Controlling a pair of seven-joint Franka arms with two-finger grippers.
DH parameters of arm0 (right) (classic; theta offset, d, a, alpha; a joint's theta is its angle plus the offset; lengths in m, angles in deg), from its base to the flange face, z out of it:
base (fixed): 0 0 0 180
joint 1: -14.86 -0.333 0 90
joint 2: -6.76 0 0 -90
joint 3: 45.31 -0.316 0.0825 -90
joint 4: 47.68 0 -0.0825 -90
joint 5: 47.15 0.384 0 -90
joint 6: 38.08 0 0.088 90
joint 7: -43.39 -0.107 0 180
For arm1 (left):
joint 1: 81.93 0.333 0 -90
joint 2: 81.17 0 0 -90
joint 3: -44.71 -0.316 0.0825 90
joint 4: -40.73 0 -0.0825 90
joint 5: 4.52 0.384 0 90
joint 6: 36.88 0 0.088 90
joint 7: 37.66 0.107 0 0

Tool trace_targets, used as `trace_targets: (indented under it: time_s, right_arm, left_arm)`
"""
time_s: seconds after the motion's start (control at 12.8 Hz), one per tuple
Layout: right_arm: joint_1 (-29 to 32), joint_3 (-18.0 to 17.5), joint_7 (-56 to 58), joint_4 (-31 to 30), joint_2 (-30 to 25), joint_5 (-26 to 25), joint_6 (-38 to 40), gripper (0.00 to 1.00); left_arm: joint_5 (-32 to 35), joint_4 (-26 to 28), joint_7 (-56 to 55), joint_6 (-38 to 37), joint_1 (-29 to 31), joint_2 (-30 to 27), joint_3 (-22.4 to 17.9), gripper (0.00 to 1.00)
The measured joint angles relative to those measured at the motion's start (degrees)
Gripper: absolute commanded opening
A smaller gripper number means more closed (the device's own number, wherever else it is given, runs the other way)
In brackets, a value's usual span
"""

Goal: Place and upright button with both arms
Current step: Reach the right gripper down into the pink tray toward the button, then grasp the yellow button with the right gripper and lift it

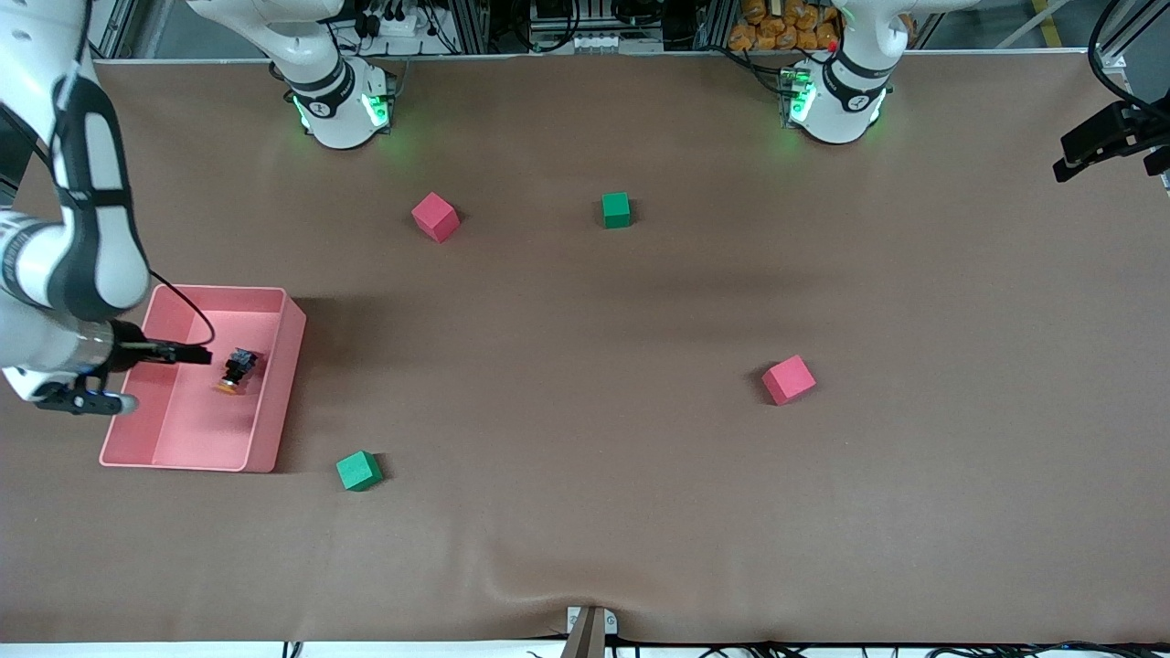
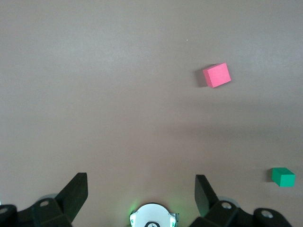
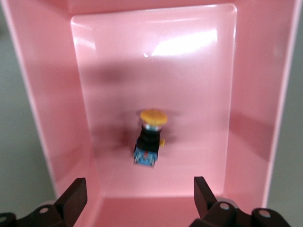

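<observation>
- Right gripper (image 1: 137, 376) over the pink bin (image 1: 283, 306) at the right arm's end of the table, fingers spread wide and empty, wrist camera aimed straight into the bin; probably lined up for a pick.
- Button (image 1: 238, 368) lying on its side on the bin floor, about the middle, clear of the walls; orange cap pointing nearer the front camera, black body farther. In the right wrist view, button (image 3: 150, 137) centred between the spread fingers, not touched; a bluish end on the body, no readable marking.
- Bin probably there as a start container; button not yet lifted, placed or set upright.
- Green cube (image 1: 358, 471) on the table just beside the bin's near corner; red cube (image 1: 435, 217) and a second green cube (image 1: 616, 209) farther from the front camera, near the middle; another red cube (image 1: 788, 379) toward the left arm's end. All loose, apart from the button.
- Left gripper (image 2: 141, 189) raised high over bare table near its own base, fingers wide apart and holding nothing; waiting, likely for a handover.
- No brand, label or writing legible anywhere.
</observation>
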Motion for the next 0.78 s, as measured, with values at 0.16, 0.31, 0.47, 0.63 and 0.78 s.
trace_targets:
  time_s: [0.16,0.31,0.47,0.63,0.78]
  right_arm:
    - [0.0,0.0,2.0,-0.6,2.6,0.0,-4.1,1.00]
    - [0.0,0.1,3.5,-1.2,5.0,0.2,-7.7,1.00]
    - [0.1,0.1,3.7,-2.7,6.8,1.2,-12.1,1.00]
    - [0.0,0.0,4.6,-4.9,8.0,4.2,-16.2,0.88]
    - [0.0,0.0,7.1,-5.8,10.0,5.6,-19.1,0.22]
  left_arm:
    - [0.0,0.0,0.0,0.0,0.1,0.0,-0.1,1.00]
    - [0.0,0.1,0.0,0.0,0.1,0.0,-0.1,1.00]
    - [0.0,0.1,0.0,0.0,0.1,0.0,-0.1,1.00]
    - [0.0,0.1,0.0,0.0,0.1,0.0,-0.1,1.00]
    - [0.0,0.2,0.0,0.0,0.1,0.0,-0.1,1.00]
